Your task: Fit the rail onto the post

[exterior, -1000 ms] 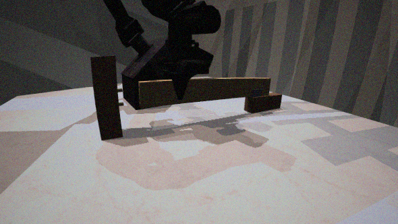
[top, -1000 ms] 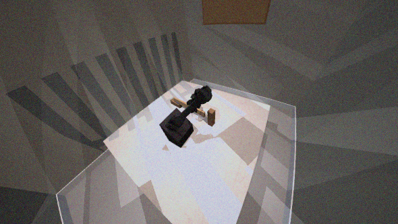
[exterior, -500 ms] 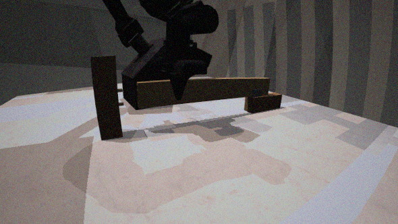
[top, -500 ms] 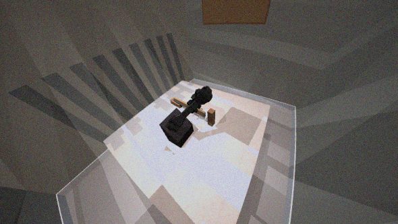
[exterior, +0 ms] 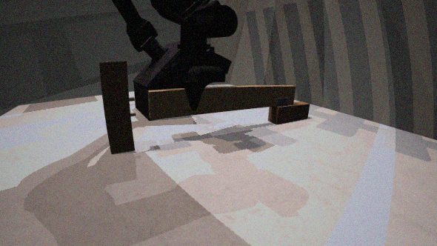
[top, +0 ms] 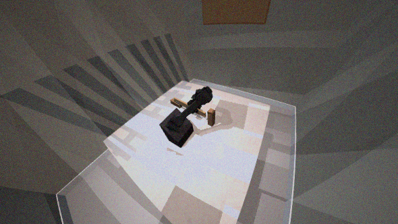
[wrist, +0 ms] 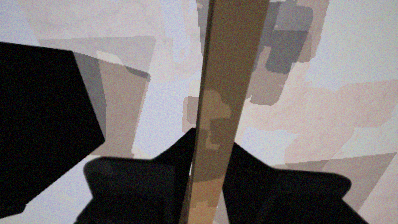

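Observation:
The long wooden rail (top: 179,101) (exterior: 237,98) (wrist: 227,75) is held off the table and looks roughly level. My gripper (exterior: 194,104) (wrist: 204,132) is shut on it, nearer its near end, one finger on each side. Its far end is at the bracket of the low footboard block (top: 175,104) (exterior: 292,112); how deep it sits is unclear. The short wooden post (top: 211,118) (exterior: 116,107) stands upright. Its upper peg (exterior: 132,98) and lower peg (exterior: 132,114) point toward the rail's near end, with a visible gap between. The holes are hidden.
The black arm base (top: 177,129) stands on the table (top: 202,162) beside the rail, and shows behind the rail's near end in the exterior view. Patchy shadows cross the table top.

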